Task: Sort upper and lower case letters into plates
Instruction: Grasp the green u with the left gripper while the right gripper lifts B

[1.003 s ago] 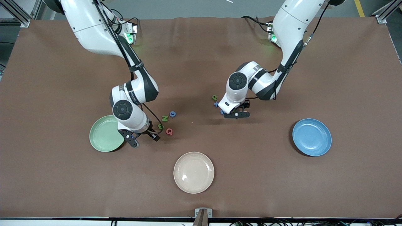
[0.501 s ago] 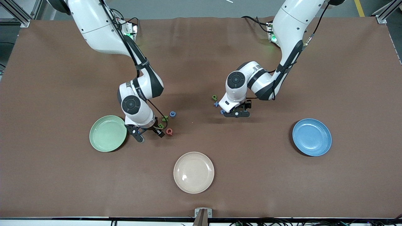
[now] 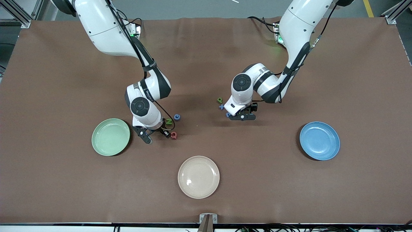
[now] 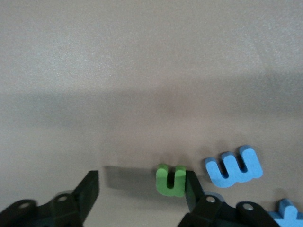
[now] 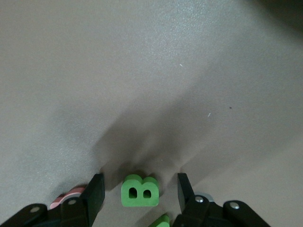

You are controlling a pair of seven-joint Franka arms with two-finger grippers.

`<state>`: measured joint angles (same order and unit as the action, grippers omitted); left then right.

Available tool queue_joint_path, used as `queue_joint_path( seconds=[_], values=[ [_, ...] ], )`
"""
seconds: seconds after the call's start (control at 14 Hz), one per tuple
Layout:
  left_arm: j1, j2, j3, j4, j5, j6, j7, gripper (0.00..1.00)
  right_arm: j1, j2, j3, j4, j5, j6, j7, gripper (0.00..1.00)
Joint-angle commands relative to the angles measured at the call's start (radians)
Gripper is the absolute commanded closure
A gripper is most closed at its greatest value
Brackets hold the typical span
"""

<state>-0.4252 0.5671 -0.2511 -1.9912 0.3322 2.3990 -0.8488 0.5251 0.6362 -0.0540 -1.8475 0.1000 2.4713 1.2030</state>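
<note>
The brown table (image 3: 289, 193) carried three plates: a cream-beige plate (image 3: 198, 177) nearest the front camera, the mint green plate (image 3: 110, 137) toward the right arm's end and the sky blue plate (image 3: 319, 140) toward the left arm's end, all three empty. The letters lay in two small clusters between the coloured plates. The right gripper (image 3: 155, 136) was low over the cluster beside the mint plate, its fingers spread with nothing held; the right wrist view showed a green B (image 5: 139, 191) lying flat between them, clear of both pads, with a pink-red Q (image 3: 173, 135), a green N (image 3: 168, 121) and a blue c (image 3: 177, 117) close around it. The left gripper (image 3: 243, 116) was low over the other cluster, also open and empty, with a small green n (image 4: 171, 179) just inside one finger (image 4: 195, 191) in the left wrist view, and a blue m (image 4: 234, 166) and a blue x (image 3: 221, 106) just beside it; a green p (image 3: 220, 100) lay a little farther from the front camera. The crowding looked like the main risk: closing on the B could catch the Q or N beside it, and the n sat so off-centre that the finger might push it aside or pinch the m along with it.
</note>
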Motion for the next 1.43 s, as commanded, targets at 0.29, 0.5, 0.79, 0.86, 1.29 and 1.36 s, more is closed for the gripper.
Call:
queue_joint_path(
  seconds=[0.29,0.5,0.79,0.86,1.29,1.36],
  values=[
    [0.000,0.004,-0.002,0.002,0.025,0.011,-0.026,0.43,0.010,-0.006,-0.009,-0.029,0.007,0.012,0.010,0.93],
    [-0.001,0.005,-0.002,0.003,0.025,0.011,-0.026,0.54,-0.019,-0.026,-0.012,-0.027,0.007,-0.003,-0.045,1.00],
    [-0.003,0.013,-0.002,0.006,0.024,0.023,-0.026,0.60,-0.199,-0.125,-0.010,-0.026,0.009,-0.152,-0.361,1.00],
    [-0.001,0.017,-0.002,0.006,0.025,0.025,-0.026,0.61,-0.233,-0.139,-0.012,-0.026,0.009,-0.173,-0.428,1.00],
    [-0.007,0.024,-0.002,0.005,0.024,0.049,-0.026,0.75,-0.352,-0.184,-0.013,-0.111,0.009,-0.175,-0.690,0.99],
    [-0.006,0.024,-0.002,0.005,0.025,0.051,-0.026,0.80,-0.364,-0.190,-0.012,-0.146,0.009,-0.152,-0.712,0.99]
  ],
)
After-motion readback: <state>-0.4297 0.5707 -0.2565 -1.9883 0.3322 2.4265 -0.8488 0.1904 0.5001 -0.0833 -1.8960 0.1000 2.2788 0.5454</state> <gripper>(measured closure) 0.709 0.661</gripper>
